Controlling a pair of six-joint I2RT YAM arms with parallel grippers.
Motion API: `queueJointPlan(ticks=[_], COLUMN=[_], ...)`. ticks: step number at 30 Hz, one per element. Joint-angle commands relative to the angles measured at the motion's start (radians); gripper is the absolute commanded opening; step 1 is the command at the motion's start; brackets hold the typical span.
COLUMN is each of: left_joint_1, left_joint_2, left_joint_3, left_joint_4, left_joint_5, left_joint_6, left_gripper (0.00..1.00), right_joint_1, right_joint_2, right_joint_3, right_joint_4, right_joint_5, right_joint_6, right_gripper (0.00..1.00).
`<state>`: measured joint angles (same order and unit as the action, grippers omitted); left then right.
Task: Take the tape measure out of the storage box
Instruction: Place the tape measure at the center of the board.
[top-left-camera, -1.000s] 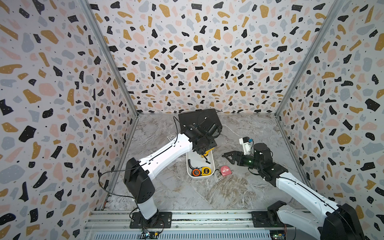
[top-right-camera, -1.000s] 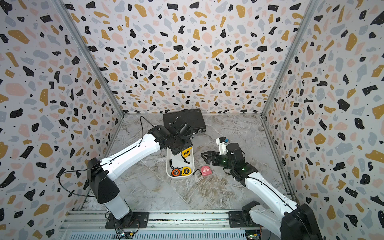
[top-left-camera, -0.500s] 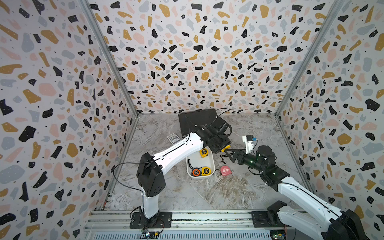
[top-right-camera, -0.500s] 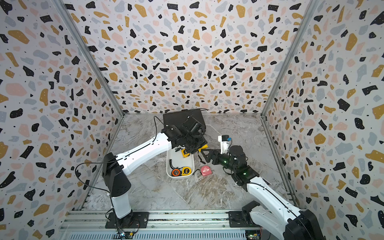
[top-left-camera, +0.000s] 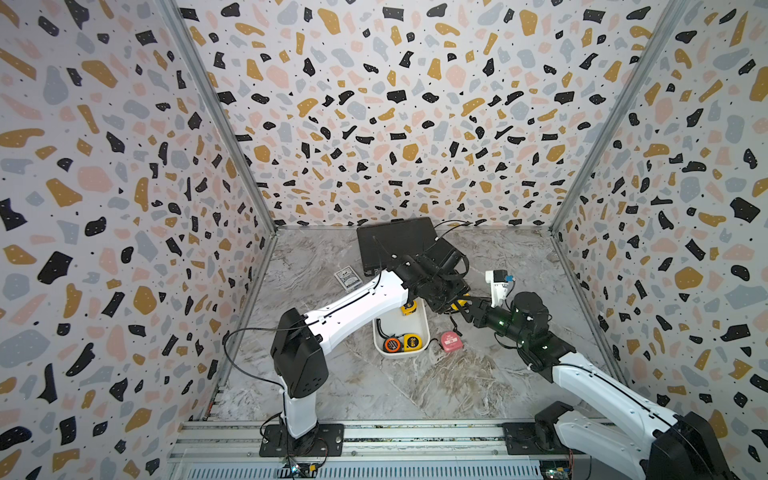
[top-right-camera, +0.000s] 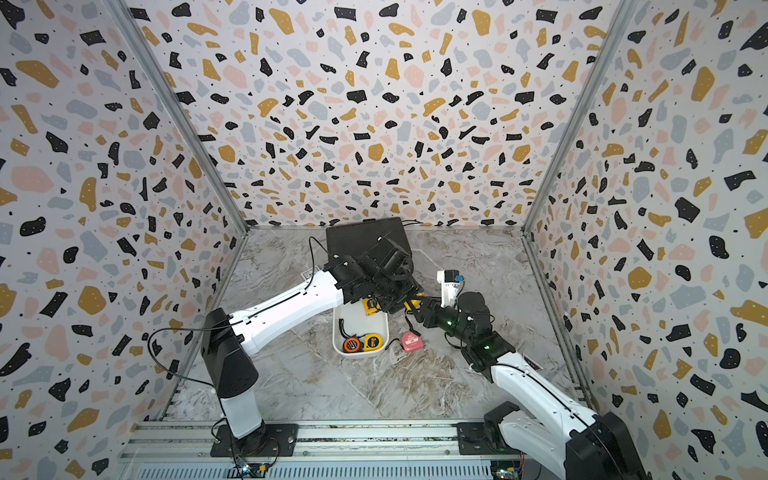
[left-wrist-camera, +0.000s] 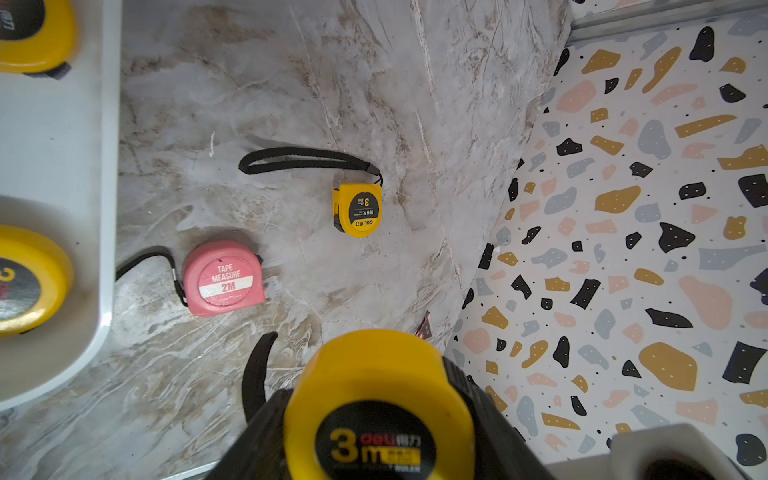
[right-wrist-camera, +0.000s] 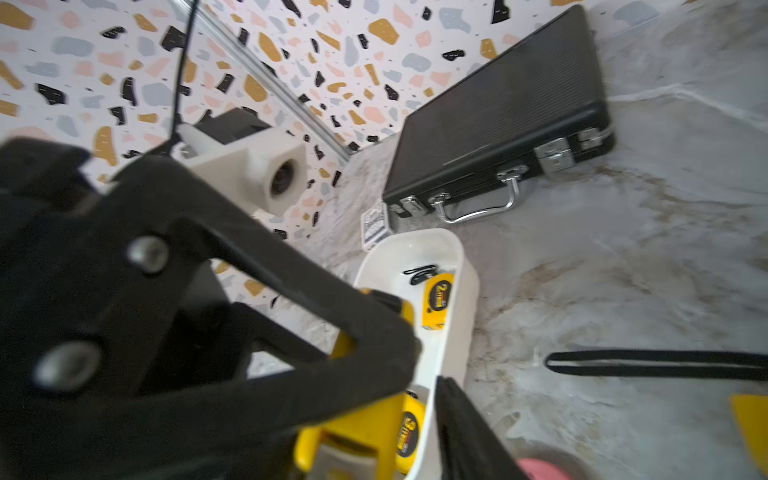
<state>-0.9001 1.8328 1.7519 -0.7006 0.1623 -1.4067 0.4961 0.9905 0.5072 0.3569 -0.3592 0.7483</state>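
The white storage box lies mid-table in both top views and holds an orange-black tape measure and two yellow ones. My left gripper is shut on a yellow 3 m tape measure, held in the air just past the box's far right corner. My right gripper meets it there. One of its black fingers stands beside the yellow case with a thin gap showing. Its other finger is hidden, so I cannot tell whether it grips.
A pink tape measure and a small yellow one lie on the marble table right of the box. A black briefcase sits at the back, and a card deck lies to its left.
My left arm has carried the yellow tape measure up out of the box and rightward. My right gripper has stayed nearly in place, and its jaws have narrowed.
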Motion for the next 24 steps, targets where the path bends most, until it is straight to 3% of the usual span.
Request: queueJointPlan(ticks=[1,6,8,9,13,14,24], left_joint_1=[-0.007,-0.006,-0.007,-0.005,0.0,0.003,0.044], left_joint_2=[-0.047,-0.044,-0.04,-0.032,0.002,0.002,-0.065], left_joint_3=[-0.015,-0.018,-0.012,-0.001,0.059,0.066,0.013], left_joint_4=[0.056,0.077,0.074,0.062,-0.031,-0.047,-0.167], left_joint_5=[0.019,0.022,0.011,0.005,-0.031,-0.045,-0.184], left_joint_6=[-0.014,-0.008,0.013,0.029,0.117,0.139,0.311], left_gripper=[0.0,0.02,0.4,0.54,0.94,1.0,1.0], right_joint_1=[0.004,-0.001,-0.012,-0.021,-0.068,-0.082,-0.217], right_joint_2=[-0.009,-0.042,-0.058,-0.066,-0.098,-0.106,-0.077], right_joint_3=[-0.002,-0.015,-0.018,-0.022,-0.053,-0.061,-0.162], right_joint_4=[0.016,-0.028,-0.072,-0.091,-0.171,-0.196,-0.281], right_joint_5=[0.007,0.027,0.031,0.03,0.008,0.001,-0.11], right_joint_6=[0.002,0.006,0.014,0.02,0.054,0.061,0.142], right_gripper=[0.35,0.22,0.2,0.19,0.18,0.18,0.18])
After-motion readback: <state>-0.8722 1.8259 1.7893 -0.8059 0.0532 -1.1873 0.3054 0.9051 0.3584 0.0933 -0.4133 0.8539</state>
